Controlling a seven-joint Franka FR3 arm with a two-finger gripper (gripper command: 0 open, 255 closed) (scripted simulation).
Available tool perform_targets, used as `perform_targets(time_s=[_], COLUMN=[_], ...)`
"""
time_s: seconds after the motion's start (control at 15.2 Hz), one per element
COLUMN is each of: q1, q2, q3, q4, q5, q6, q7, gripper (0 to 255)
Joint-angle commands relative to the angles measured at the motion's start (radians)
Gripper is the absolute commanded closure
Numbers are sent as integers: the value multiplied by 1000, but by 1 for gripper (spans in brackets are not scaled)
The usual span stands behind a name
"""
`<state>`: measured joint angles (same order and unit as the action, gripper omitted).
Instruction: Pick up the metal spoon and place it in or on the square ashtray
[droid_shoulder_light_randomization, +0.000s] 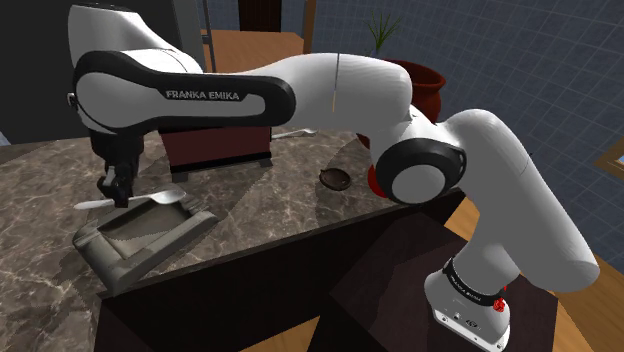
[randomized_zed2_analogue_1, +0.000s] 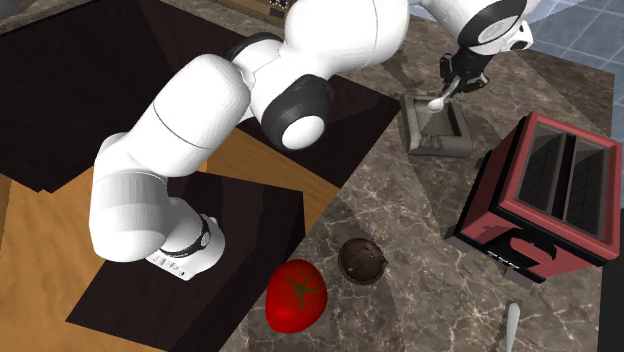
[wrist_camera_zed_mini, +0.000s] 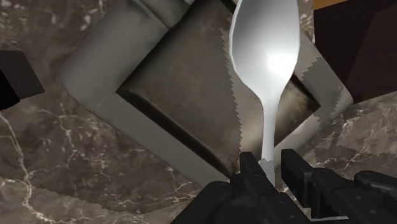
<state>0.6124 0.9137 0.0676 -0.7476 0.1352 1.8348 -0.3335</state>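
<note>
Silver-grey spoon (wrist_camera_zed_mini: 267, 57) is being pinched at its handle end by the black pincer (wrist_camera_zed_mini: 270, 167). Both fingers are pressing on the thin stem, and the bowl is sticking out straight ahead of the fingertips. The pincer is hovering over the grey square ashtray (wrist_camera_zed_mini: 95, 70). In the wrist view the stem is crossing the ashtray's recessed middle and the bowl is overlapping its rim beyond the fingertips. In the shoulder view the spoon is lying roughly level just under the fingers, above the ashtray; can't tell if it's touching. The ashtray is resting on the dark marbled countertop (droid_shoulder_light_randomization: 260, 215) directly below the pincer. A dark red toaster-like box (randomized_zed2_analogue_1: 545, 190) is standing near the pincer on the same counter. A red tomato (randomized_zed2_analogue_1: 296, 295) and a small dark round item (randomized_zed2_analogue_1: 362, 260) are lying well apart from it, nearer the arm's base.
</note>
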Motion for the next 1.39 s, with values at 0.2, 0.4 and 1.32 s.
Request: perform_targets(time_s=[0.2,0.4,1.32], q1=[-2,-3,-3], q2=[-17,-20,-15], q3=[0,1,1], q4=[-97,-142,-196], q5=[4,6,9], q6=[80,122,180], q7=[-12,-19,-28], gripper=[255,255,0])
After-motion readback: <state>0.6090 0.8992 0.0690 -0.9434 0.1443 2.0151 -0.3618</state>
